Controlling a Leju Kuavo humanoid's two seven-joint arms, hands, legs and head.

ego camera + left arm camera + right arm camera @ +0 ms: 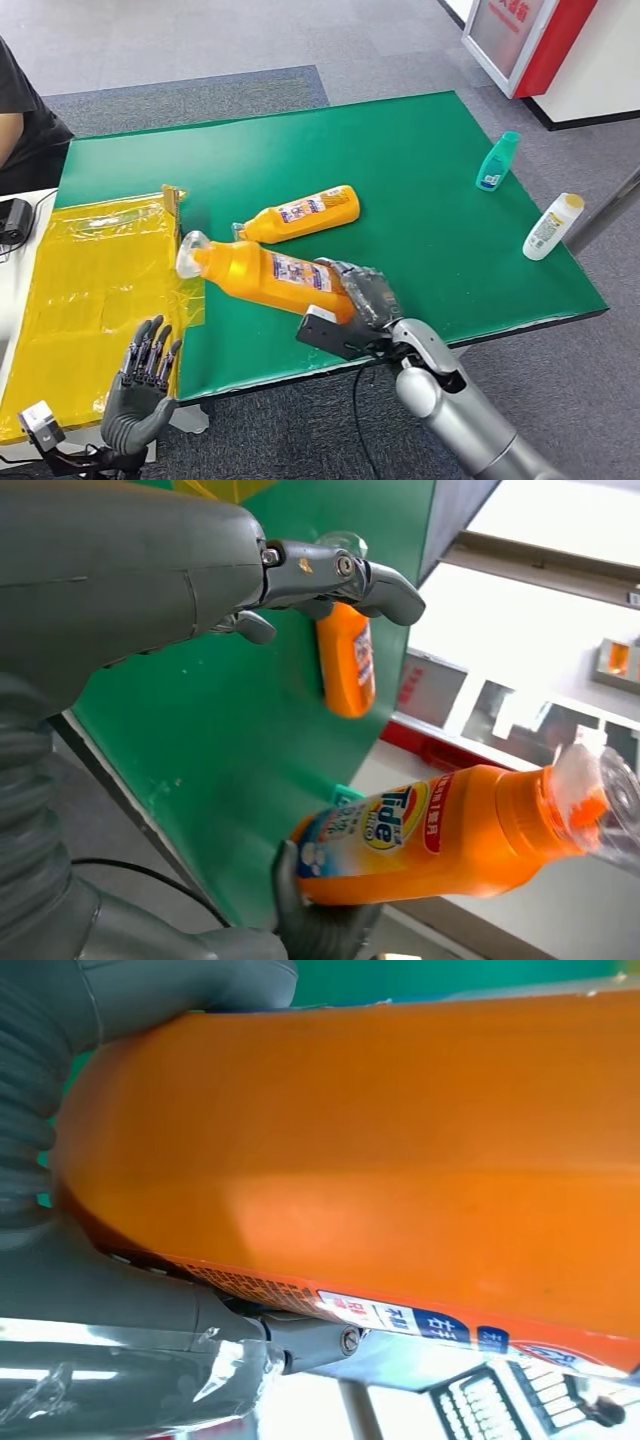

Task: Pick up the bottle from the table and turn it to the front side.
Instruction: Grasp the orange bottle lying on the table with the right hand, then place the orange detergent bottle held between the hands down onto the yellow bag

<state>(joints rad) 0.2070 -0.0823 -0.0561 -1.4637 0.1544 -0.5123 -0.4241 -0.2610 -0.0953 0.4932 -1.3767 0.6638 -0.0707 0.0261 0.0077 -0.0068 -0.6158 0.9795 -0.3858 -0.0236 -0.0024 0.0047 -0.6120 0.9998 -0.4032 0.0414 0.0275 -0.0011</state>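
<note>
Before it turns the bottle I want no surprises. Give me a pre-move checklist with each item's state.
1. Right hand grips the held bottle at its base: ok.
2. Bottle off the mat: ok, judging by the left wrist view.
3. Cap on: ok.
4. Left hand open, away from the bottle: ok.
5. Second orange bottle lies close behind; room to turn: cannot tell.
6. Front label facing the head camera: not ok; the Tide logo shows toward the left wrist camera.

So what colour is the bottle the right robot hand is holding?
Orange bottle with a clear cap, clearest in the left wrist view.
</note>
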